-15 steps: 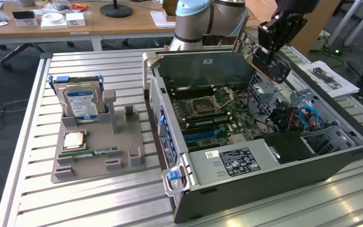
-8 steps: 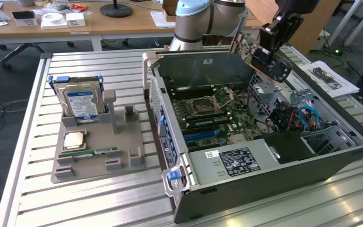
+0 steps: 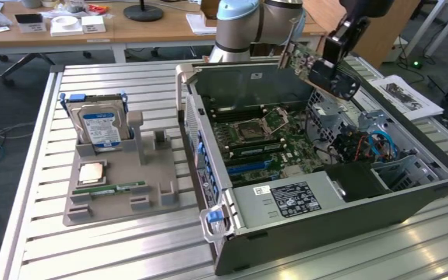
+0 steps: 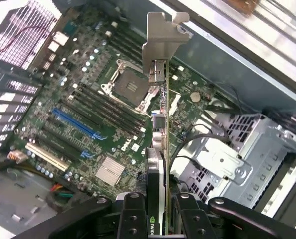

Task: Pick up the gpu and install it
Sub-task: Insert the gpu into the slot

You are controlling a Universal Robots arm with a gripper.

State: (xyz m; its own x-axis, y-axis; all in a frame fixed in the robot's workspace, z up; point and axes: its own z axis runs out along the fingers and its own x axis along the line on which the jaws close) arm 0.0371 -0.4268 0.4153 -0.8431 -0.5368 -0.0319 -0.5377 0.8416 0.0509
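Exterior view: one gpu (image 3: 305, 61) above one open computer case (image 3: 325, 198)
Jaws: clenched on gpu
Tabletop (image 3: 115, 251): one hard drive (image 3: 100, 125)
Hidden: gpu's gripped end

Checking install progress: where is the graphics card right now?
The graphics card is gripped by the hand, in the air over the open computer case, at the exterior view's upper right; not yet seated on the motherboard.
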